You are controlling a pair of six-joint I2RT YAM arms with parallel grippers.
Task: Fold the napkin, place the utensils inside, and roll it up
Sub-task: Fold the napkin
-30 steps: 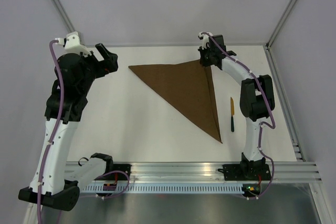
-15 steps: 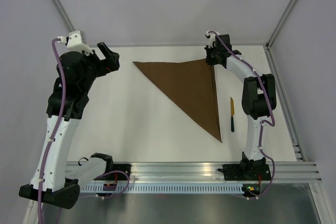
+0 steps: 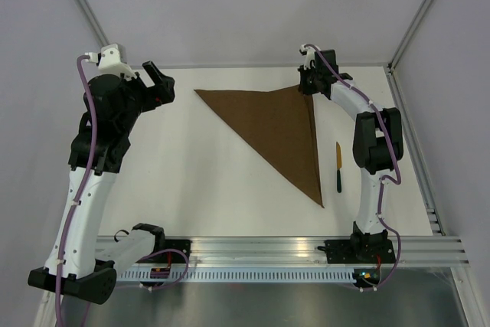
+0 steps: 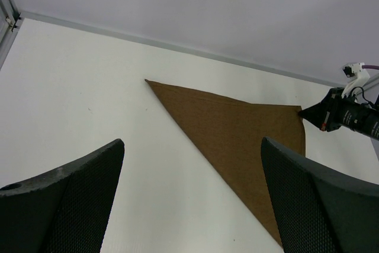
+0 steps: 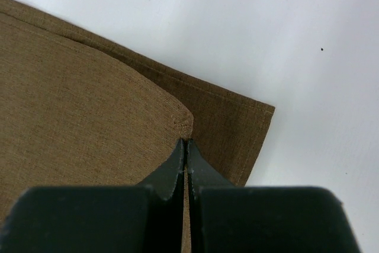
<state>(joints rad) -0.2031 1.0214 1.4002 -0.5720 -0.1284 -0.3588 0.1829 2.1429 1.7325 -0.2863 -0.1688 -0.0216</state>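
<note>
The dark-brown napkin (image 3: 279, 132) lies folded into a triangle on the white table, with one point at the far left, one at the far right and one toward the near edge. My right gripper (image 3: 304, 88) is at the far right corner, shut on the corner of the upper layer (image 5: 177, 124), which sits just short of the lower layer's corner (image 5: 254, 117). The left wrist view shows the napkin (image 4: 237, 128) and the right gripper (image 4: 323, 114) at its corner. The utensil (image 3: 338, 166), with a yellow blade and dark handle, lies right of the napkin. My left gripper (image 3: 157, 86) hangs open and empty, left of the napkin.
A metal rail (image 3: 306, 249) with both arm bases runs along the near edge. Grey walls (image 3: 245, 13) close in the table at the back and sides. The right arm's elbow (image 3: 375, 139) stands just right of the utensil.
Over the last second my right gripper has carried the napkin's upper corner a little farther back and right, and the triangle's far side has shifted slightly right. The left arm has barely moved.
</note>
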